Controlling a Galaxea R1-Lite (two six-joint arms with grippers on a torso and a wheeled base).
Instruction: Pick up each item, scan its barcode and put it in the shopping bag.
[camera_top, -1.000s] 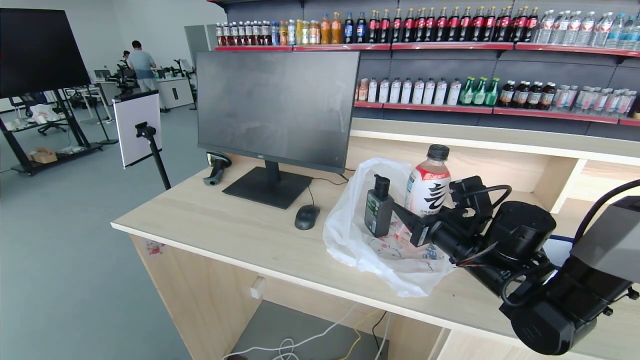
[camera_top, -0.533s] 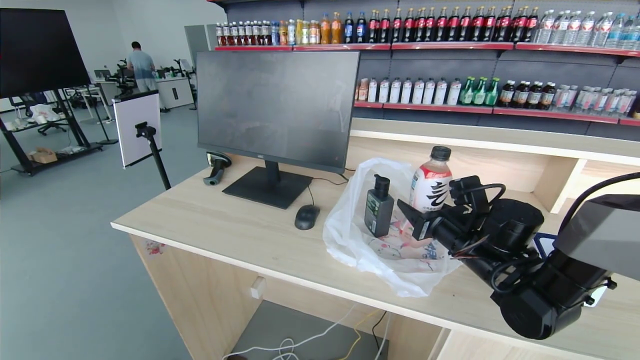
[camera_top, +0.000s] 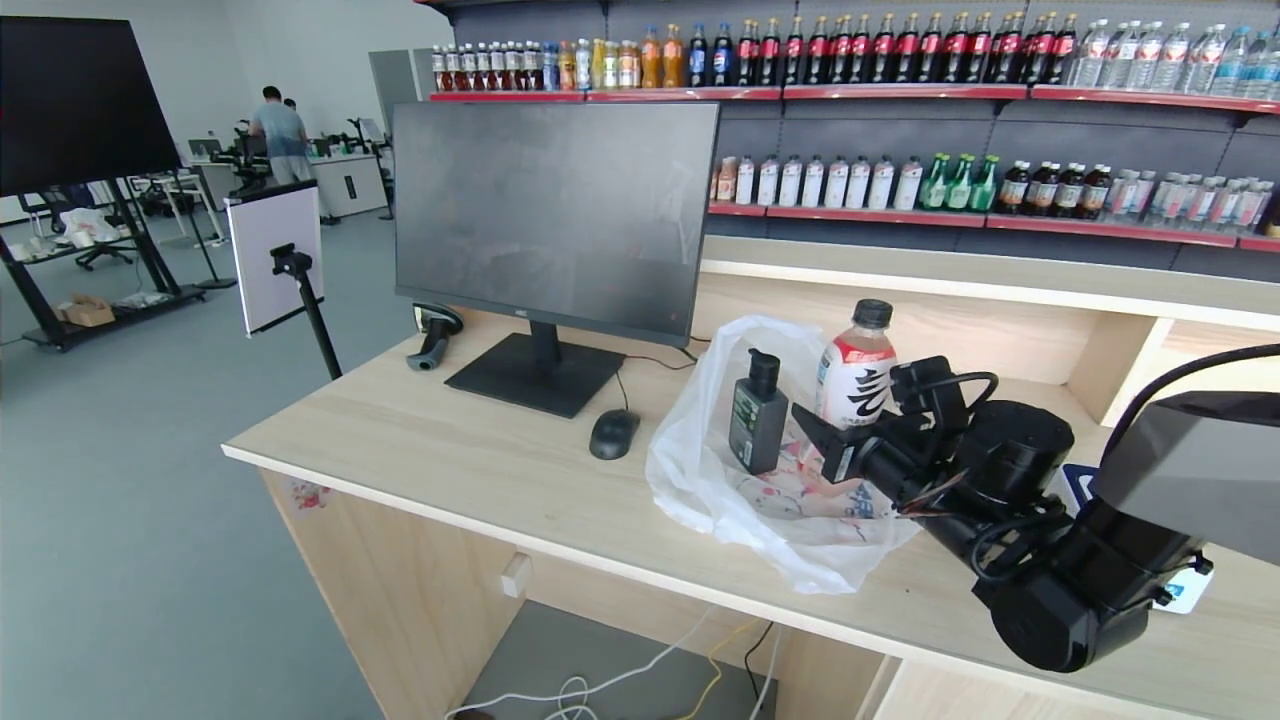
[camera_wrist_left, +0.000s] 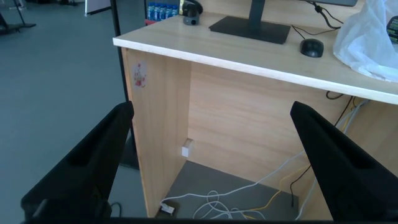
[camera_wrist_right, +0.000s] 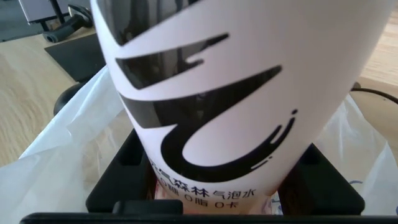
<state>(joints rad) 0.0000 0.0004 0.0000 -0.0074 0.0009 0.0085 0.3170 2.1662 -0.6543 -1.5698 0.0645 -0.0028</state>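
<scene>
Fingers of the right gripper are clamped on the drink bottle, held upright at the mouth of the white plastic shopping bag on the counter. A dark pump bottle stands inside the bag, just beside it. The drink bottle has a black cap, red band, white label with a black brushstroke, and pinkish liquid. Left gripper: fingers spread wide, empty.
</scene>
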